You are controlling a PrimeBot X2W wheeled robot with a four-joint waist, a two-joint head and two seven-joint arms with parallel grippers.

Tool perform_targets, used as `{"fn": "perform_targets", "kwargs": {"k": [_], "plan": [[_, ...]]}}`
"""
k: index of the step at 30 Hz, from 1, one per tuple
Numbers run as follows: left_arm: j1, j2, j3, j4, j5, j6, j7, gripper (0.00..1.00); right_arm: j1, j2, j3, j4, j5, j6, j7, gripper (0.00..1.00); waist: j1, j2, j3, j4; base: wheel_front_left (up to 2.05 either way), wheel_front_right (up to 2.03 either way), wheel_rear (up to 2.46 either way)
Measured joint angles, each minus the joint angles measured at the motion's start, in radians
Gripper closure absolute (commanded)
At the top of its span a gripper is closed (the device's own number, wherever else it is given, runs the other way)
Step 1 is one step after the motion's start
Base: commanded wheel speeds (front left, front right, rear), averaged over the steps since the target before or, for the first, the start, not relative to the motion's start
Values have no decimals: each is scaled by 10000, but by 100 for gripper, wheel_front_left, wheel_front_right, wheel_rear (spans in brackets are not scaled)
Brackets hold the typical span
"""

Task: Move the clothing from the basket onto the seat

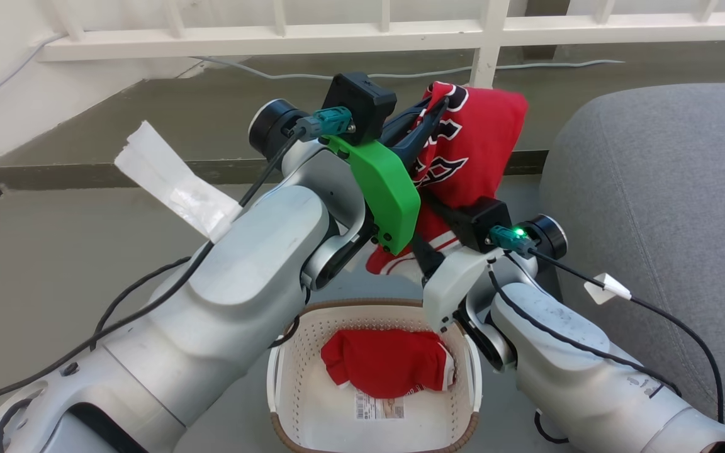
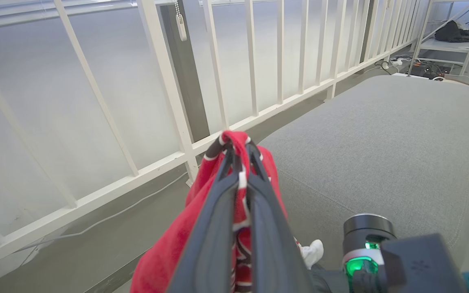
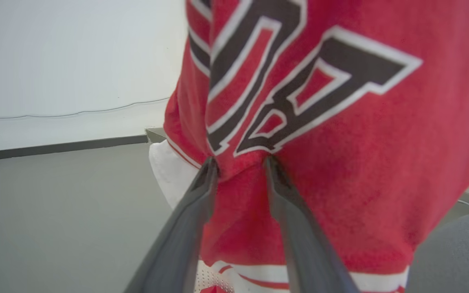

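Observation:
The red jersey (image 1: 482, 135) with black white-outlined numerals hangs in the air above the basket, between both grippers. My left gripper (image 1: 441, 107) is shut on its top fold, and the left wrist view shows the fabric (image 2: 202, 203) squeezed between that gripper's (image 2: 238, 148) fingers. My right gripper (image 1: 424, 248) is at the jersey (image 3: 340, 142) lower down, its fingers still open and closing, with no cloth pinched yet. The plain red garment (image 1: 387, 368) lies in the cream basket (image 1: 287, 371) below. The grey seat (image 1: 652, 189) stands to the right, bare (image 2: 381, 142).
A white railing (image 1: 337, 38) runs behind the jersey and along the seat's far side (image 2: 169, 101). A raised floor step (image 1: 117, 167) lies at the left. Cables trail from both arms, one carrying a white tape tag (image 1: 174, 182). A metal shelf (image 2: 450, 36) stands beyond the seat.

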Motion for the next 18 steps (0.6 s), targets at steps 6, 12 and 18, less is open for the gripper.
{"fn": "perform_targets", "kwargs": {"k": [6,12,18], "plan": [[0,12,-107,63,-31,199,8,100,-59,6,111,2,119,-73,0,100,0,0,11,51,0,0,0],[2,15,134,629,-31,604,-2,100,-60,6,290,-6,207,-73,0,100,1,0,19,-116,0,0,0],[134,117,336,1057,-33,779,-105,100,-49,6,69,-94,288,-75,0,100,1,0,82,-428,0,0,0]]}}
